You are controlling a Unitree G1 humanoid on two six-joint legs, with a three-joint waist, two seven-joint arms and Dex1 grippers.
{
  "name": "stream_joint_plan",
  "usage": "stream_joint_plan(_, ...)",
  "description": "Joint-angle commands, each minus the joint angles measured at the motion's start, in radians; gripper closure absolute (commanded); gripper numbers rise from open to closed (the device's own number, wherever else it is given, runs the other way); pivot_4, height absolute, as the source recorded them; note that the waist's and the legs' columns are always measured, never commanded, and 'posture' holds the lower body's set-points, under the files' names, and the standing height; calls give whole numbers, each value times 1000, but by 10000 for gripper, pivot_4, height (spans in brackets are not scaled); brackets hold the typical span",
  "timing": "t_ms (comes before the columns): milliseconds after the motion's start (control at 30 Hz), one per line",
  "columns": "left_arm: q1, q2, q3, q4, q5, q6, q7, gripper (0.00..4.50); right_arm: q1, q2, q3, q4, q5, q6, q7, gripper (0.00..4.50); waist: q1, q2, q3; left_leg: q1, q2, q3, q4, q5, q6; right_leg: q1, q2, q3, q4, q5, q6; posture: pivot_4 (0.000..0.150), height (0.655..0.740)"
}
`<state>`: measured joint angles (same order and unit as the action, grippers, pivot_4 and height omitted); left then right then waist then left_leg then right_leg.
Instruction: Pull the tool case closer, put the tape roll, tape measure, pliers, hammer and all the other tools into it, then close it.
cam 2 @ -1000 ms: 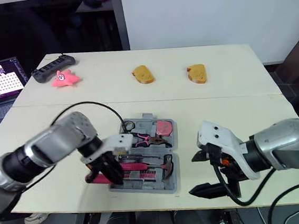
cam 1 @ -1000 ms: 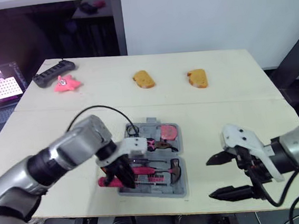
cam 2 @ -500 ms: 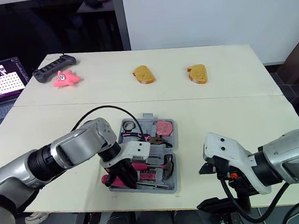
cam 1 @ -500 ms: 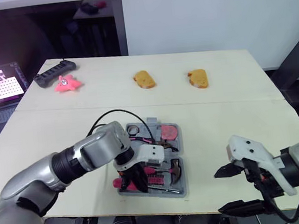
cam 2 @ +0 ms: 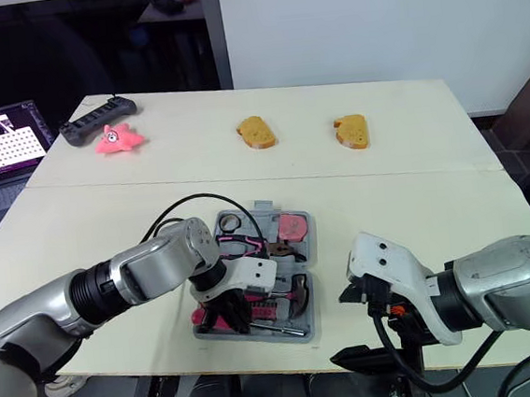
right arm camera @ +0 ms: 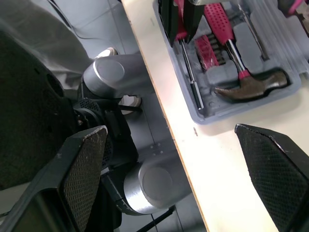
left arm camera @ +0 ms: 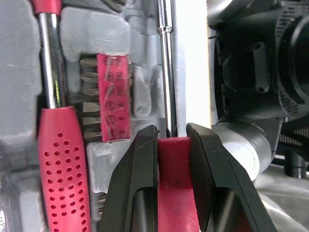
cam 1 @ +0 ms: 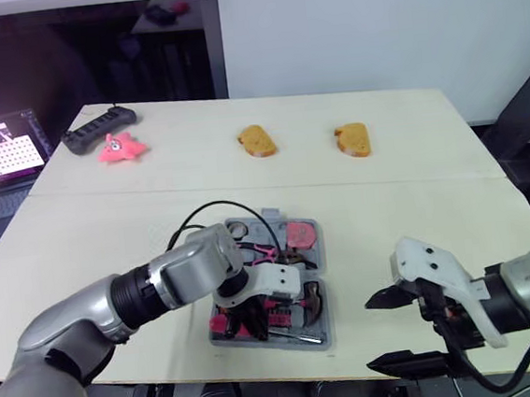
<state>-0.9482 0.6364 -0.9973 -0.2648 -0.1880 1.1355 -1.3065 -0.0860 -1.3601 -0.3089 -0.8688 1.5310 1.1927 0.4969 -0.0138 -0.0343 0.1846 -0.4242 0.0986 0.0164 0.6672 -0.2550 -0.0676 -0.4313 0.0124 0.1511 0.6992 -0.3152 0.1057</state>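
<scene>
As far as visible, stowed: hammer (cam 1: 307, 298), pliers (cam 1: 261, 250), bits (left arm camera: 112, 96) in case (cam 1: 319, 330).
Left gripper (left arm camera: 171, 136): clamped on screwdriver (left arm camera: 166, 72).
Right gripper (cam 1: 372, 335): spread wide, empty.
Remaining: seat screwdriver, close case.

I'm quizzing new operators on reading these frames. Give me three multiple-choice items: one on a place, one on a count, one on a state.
1. Where is the hammer?
A in the case
B on the floor
C beside the laptop

2. How many bread pieces lie on the table?
A one
B two
C four

3. The left jaws are:
A open and empty
B shut on the screwdriver
C shut on the hammer

Answers:
1 A: its head rests in a moulded slot of the case.
2 B: both lie at the far side.
3 B: its red handle sits clamped between them.
</scene>
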Motion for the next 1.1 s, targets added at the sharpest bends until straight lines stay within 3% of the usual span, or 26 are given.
stream_joint_plan(33,-2,-10,13,-32,-15,37,24,41367,7,-26,-7,-8,27,-24,-16,0,0,0,0,0,0,0,0,0,0,0,0,0,0,0,0,1500,7080)
stream_joint_plan(667,-11,-29,-11,0,7,-16,70,41367,-67,-49,94,23,8,-70,-34,0,1,0,0,0,0,0,0,0,0,0,0,0,0,0,0,1500,7080)
stream_joint_plan(933,-23,-16,2,-17,-5,25,72,3870,-66,-47,89,25,-6,-69,-19,0,2,1,0,2,0,0,0,0,0,2,0,0,0,0,0,1500,7080)
stream_joint_plan(1100,-7,59,70,-24,-46,-11,23,3870,-61,-38,86,24,-15,-74,4,0,-2,1,-1,3,0,0,0,0,0,2,0,0,0,0,0,1500,7080)
